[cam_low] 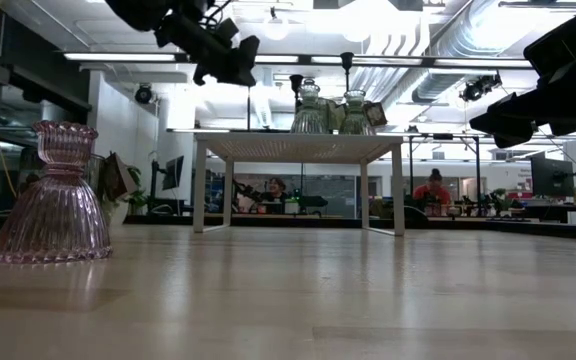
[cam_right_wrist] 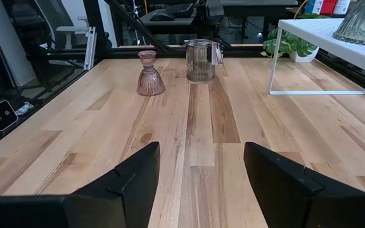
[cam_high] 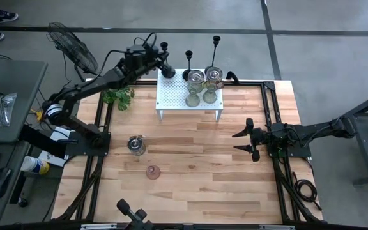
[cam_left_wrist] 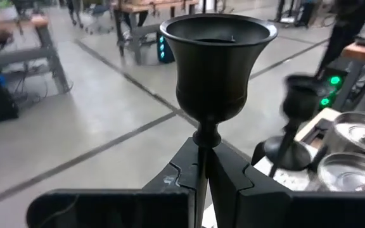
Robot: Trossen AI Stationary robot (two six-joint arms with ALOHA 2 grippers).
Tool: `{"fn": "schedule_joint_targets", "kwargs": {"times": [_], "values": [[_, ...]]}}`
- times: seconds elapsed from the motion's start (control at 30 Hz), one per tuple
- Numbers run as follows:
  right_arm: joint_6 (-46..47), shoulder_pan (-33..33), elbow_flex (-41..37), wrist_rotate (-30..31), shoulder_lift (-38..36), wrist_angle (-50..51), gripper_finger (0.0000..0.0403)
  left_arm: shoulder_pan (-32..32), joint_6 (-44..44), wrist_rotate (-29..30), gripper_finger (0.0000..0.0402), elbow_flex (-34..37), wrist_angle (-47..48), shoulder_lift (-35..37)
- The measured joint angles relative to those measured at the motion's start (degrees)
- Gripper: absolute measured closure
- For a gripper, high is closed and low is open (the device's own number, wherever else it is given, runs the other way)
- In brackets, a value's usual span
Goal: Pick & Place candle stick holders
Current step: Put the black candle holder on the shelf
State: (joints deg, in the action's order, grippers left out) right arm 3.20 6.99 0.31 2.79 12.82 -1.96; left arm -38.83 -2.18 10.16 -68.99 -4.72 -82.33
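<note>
My left gripper [cam_high: 165, 68] reaches over the far left corner of the white shelf [cam_high: 171, 96] and is shut on a tall black candlestick [cam_left_wrist: 217, 63]; its cup [cam_high: 164, 46] shows above the fingers. Two more black candlesticks [cam_high: 188, 64] [cam_high: 216, 51] stand at the shelf's far edge. Several glass holders [cam_high: 203, 86] sit on the shelf top. A clear glass holder [cam_high: 136, 144] and a pink one [cam_high: 153, 171] stand on the table. My right gripper [cam_high: 248, 142] waits open at the table's right side, holding nothing. My left gripper pinches the candlestick's thin stem [cam_left_wrist: 201, 158], just below the cup, between its two fingers. The fingers come nearly level from the table's left side and lie across the stem. The candlestick stands upright; its base shows below the gripper.
A small green plant [cam_high: 119, 97] sits left of the shelf, under my left arm. A fan [cam_high: 72, 48] stands beyond the table's far left corner. People sit at desks in the room behind [cam_low: 433, 190]. Bare wood spreads across the table's middle and near side [cam_high: 197, 185].
</note>
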Motion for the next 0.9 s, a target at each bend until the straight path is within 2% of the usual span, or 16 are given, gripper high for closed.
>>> {"fn": "schedule_joint_targets", "kwargs": {"times": [0.23,0.9], "values": [[0.0,0.0,0.0,0.0,0.0,0.0,0.0182,0.7,-1.1,3.6,0.0392,0.0,1.8,-0.3],[0.0,0.0,0.0,0.0,0.0,0.0,0.0182,0.6,-1.3,0.6,0.0391,0.0,2.1,-0.3]]}}
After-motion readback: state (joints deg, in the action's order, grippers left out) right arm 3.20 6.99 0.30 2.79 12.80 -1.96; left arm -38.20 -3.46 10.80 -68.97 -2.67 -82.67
